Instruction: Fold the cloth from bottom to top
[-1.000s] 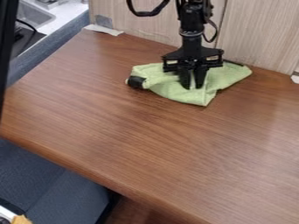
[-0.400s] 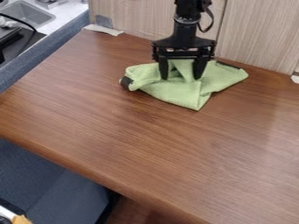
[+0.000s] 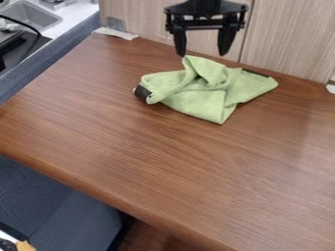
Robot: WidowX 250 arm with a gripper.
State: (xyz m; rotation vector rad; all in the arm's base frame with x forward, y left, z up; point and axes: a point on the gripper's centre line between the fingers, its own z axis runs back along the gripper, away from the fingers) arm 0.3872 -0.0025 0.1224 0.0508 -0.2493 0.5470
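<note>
The gripper [image 3: 203, 46] is above the far edge of the desk [image 3: 150, 162], its fingers apart. The green cloth [image 3: 209, 93] lies below it and slightly nearer, stretching left to right, its raised fold close under the fingers.

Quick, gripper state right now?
Gripper: open, fingers spread apart, holding nothing, just above the top of the green cloth.

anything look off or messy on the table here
Nothing is spilled or visibly damaged. The green cloth looks untidy, though: it lies bunched near the wall side of the table, with a peak sticking up in its upper part and uneven corners rather than a neat fold.
</note>
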